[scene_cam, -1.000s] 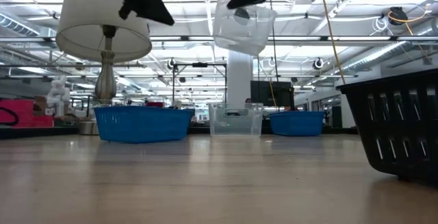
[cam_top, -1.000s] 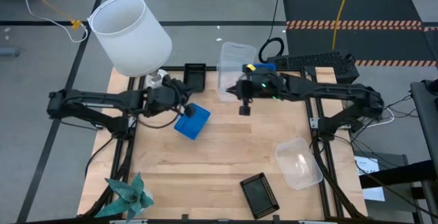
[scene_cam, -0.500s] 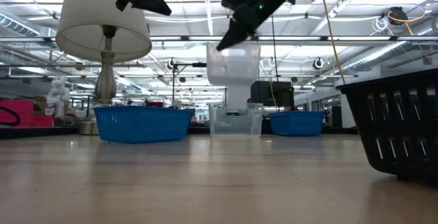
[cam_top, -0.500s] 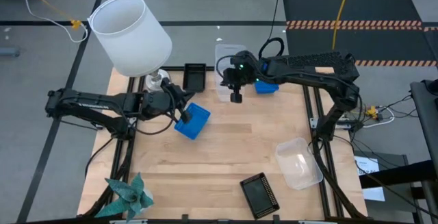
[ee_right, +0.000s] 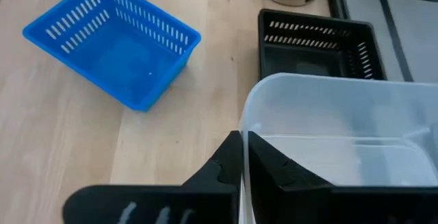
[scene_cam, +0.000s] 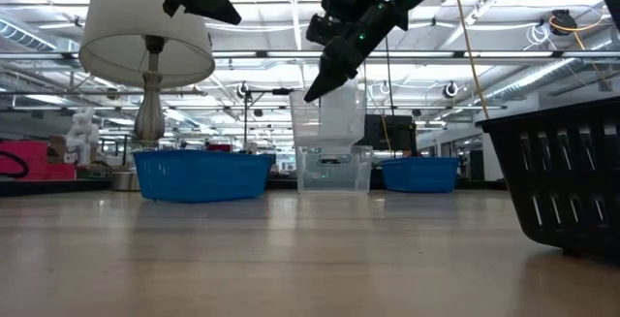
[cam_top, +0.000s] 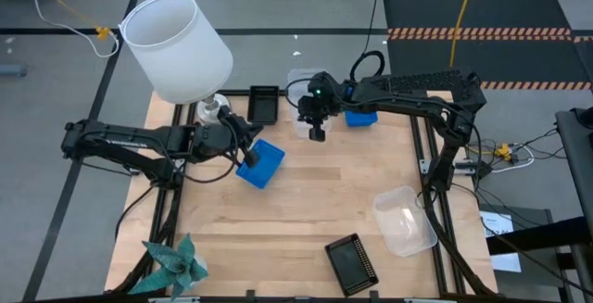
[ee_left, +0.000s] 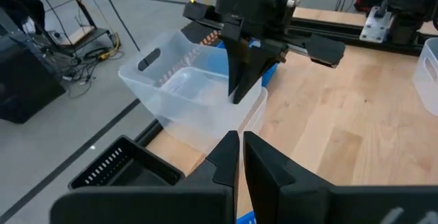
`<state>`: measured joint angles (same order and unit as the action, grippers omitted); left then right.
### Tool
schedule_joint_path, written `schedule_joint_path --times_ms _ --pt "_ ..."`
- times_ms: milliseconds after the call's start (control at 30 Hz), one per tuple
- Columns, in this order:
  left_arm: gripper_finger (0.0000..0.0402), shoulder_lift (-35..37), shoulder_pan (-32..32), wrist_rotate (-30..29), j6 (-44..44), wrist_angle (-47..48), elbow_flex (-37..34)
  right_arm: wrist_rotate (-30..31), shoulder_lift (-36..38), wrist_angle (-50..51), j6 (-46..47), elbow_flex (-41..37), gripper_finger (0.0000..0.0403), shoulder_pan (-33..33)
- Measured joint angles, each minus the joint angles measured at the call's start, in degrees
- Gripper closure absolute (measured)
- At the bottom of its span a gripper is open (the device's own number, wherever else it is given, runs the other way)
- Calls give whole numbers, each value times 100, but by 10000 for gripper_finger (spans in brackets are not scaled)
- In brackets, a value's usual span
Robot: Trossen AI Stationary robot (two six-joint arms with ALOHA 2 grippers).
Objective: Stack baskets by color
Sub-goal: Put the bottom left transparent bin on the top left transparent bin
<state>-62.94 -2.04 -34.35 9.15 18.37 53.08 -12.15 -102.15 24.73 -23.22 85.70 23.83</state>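
My right gripper [cam_top: 316,134] is shut on a clear basket [ee_left: 179,95] and holds it tilted just over a second clear basket [scene_cam: 332,170], which rests on its base at the table's far edge. My left gripper [ee_left: 241,143] hangs shut and empty, raised above a blue basket [cam_top: 260,164] that rests on its base left of centre. A black basket [cam_top: 264,104] sits at the far edge, left of the clear ones, and another blue basket [cam_top: 361,117] to their right. A clear basket [cam_top: 405,220] and a black basket [cam_top: 352,262] lie near the right front. My right gripper pinches the clear basket's side wall at its rim [ee_right: 243,122], one finger inside the basket and one outside. The fingers [ee_left: 239,80] come from above, slanting down toward the table's left. The basket hangs tilted, its base at the rim of the clear basket below.
A lamp with a big white shade [cam_top: 176,44] stands at the far left corner, close to my left arm. A teal potted plant stands at the near left corner. Bare wood [cam_top: 306,201] spans the table's middle.
My right gripper has carried the clear basket down and toward the table's far left, bringing it over the clear basket at the far edge; it tipped further downward on the way. The blue basket and my left gripper stayed put.
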Motion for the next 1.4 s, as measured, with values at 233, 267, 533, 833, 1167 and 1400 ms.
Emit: schedule_joint_path --times_ms 233,267,533,833,1167,1400 --pt "398 0 0 0 -2 2 0 4 9 -204 0 -211 399 11" --pt "399 0 0 1 -1 2 0 8 9 -261 0 -250 399 10" --pt "379 0 2 0 0 5 0 28 11 -383 0 -395 399 11" --pt "376 0 4 0 2 4 0 30 11 -354 0 -395 399 11" --pt "376 0 2 0 2 7 0 185 9 -306 -20 -403 399 20" --pt "376 0 2 0 4 8 0 185 9 -321 -20 -403 399 22"
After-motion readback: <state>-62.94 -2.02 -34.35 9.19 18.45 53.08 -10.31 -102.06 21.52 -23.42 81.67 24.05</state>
